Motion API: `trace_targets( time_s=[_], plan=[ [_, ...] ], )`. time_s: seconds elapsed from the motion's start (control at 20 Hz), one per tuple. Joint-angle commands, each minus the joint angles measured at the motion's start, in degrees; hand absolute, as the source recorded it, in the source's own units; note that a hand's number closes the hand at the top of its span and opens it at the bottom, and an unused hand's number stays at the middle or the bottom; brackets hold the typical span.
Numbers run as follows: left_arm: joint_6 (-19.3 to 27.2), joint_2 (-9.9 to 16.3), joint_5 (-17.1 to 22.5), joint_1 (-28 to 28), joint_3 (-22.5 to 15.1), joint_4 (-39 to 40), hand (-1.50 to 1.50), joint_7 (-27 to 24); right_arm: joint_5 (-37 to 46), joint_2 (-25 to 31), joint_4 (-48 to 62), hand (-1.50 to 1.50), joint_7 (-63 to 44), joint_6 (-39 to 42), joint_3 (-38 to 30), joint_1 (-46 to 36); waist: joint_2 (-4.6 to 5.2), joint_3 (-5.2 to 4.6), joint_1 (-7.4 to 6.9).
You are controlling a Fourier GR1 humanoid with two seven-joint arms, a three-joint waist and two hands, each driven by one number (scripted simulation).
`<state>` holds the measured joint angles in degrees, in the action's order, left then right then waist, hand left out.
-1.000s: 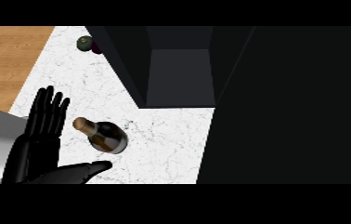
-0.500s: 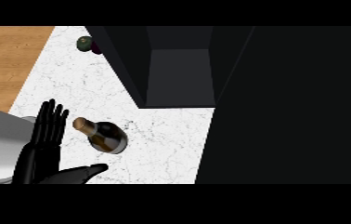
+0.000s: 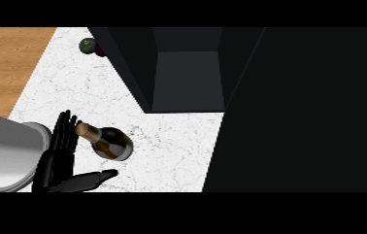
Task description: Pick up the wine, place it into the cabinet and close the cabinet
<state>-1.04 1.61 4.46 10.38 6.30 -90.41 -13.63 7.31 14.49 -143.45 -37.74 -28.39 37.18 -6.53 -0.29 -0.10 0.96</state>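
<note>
Looking down from the head view, the wine bottle (image 3: 108, 142) sits on the white marble counter (image 3: 86, 87) at about 8 o'clock in the picture, its neck pointing toward 10 o'clock, and whether it stands or leans cannot be told from this steep angle. The left hand (image 3: 58, 155) is just beside it at the bottle's 9 o'clock, released, fingers straight and pointing to 12 o'clock, thumb stretched out below the bottle toward 3 o'clock; nothing is grasped yet. The right hand does not show. The open cabinet (image 3: 188, 77) lies toward 1 o'clock from the bottle, its dark inside facing the counter. A small dark round thing (image 3: 89, 44) rests near the cabinet's corner at 11 o'clock.

The main risk, as I judge it, is that the straight fingers nudge the neck before the thumb closes in, tipping or rolling the bottle away toward 3 o'clock. Another risk is clipping the cabinet's edge on the way in, since the bottle must pass its near corner.
</note>
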Motion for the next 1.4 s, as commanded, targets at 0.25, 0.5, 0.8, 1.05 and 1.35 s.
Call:
trace_targets(
  time_s=[0.25,0.5,0.8,1.05,1.35],
  plan=[
    [-3.26,2.75,2.02,-2.2,4.33,10.6,-1.5,-6.88,6.69,3.97,-12.2,-1.5,-8.75,-0.97,-2.25,-1.32,-0.04,-0.02,0.06],
    [-3.9,2.55,1.56,-6.88,4.62,19.62,-1.5,-9.92,6.92,3.15,-5.55,-1.5,-1.38,-1.66,1.2,-0.83,0.17,0.04,-0.29],
    [-9.75,2.75,4.49,-9.2,6.0,30.19,-1.5,-14.8,8.01,5.11,-10.8,-1.5,-6.45,-4.23,1.66,-1.41,-0.05,-0.07,0.67],
    [-10.1,2.11,3.32,-13.01,5.28,36.08,-1.5,-17.17,9.37,5.69,-9.13,-1.5,-2.55,-5.17,4.28,1.34,0.05,0.01,0.31],
    [-11.72,2.2,2.5,-12.81,4.44,38.23,-1.5,-20.97,8.49,8.82,-10.92,-1.5,0.88,-5.08,5.49,5.43,-0.02,0.09,0.2]
  ],
)
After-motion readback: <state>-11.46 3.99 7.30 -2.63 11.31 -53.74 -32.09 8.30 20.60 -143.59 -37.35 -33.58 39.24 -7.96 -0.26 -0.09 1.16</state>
